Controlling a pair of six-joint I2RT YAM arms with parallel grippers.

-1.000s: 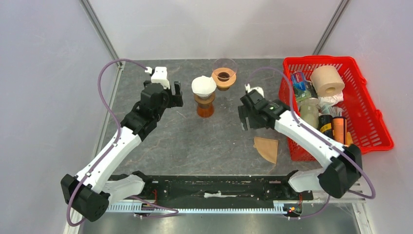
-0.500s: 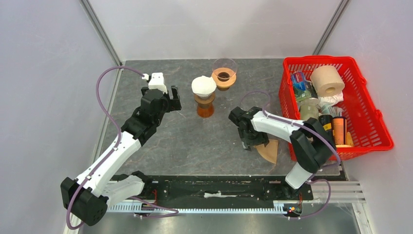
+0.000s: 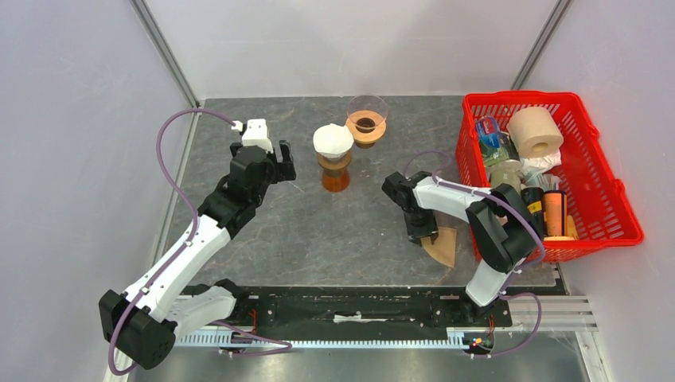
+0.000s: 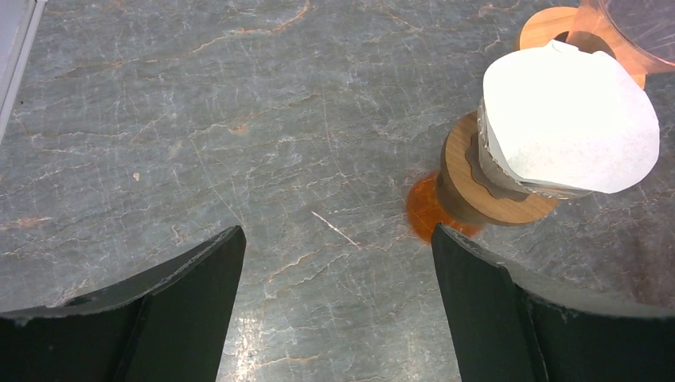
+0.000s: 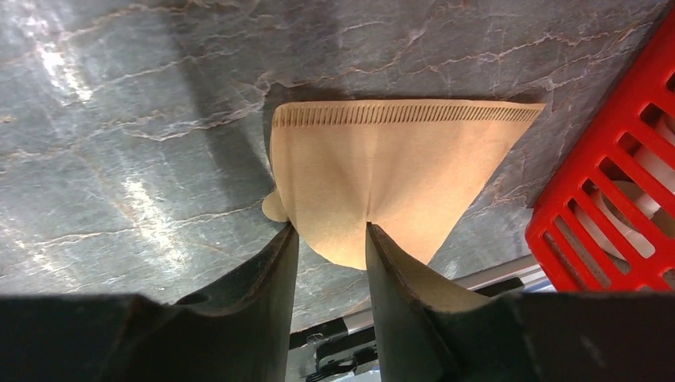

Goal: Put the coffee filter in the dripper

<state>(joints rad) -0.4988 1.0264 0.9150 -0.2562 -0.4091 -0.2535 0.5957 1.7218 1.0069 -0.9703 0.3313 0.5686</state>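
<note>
Stretching under both my arms is the grey stone-patterned table (image 3: 318, 231), and at its right edge sits the red basket (image 3: 517, 96), crowded with bottles and a roll of tissue paper (image 3: 535, 131). Toward the far middle of the table stand two drippers, just beside each other. The nearer dripper (image 3: 334, 163) has a wooden collar and an amber base, with a white filter (image 3: 332, 140) already seated in its top. The far dripper (image 3: 366, 119) is a clear cone on a wooden ring, and nothing sits in it. My left gripper (image 3: 285, 159) hangs to the left of the nearer dripper, apart from it. In the left wrist view its jaws stand wide with only bare table between them, and the white filter shows at the upper right. The brown coffee filter (image 3: 443, 243) lies flat on the table near the basket's front left corner, well apart from both drippers. My right gripper (image 3: 422, 232) is down on it. In the right wrist view my two fingers (image 5: 263, 286) stand narrow, closing over the filter's rounded lower edge, and a small crease runs up the paper from the gap. The filter's ridged seam lies along its far edge.
</note>
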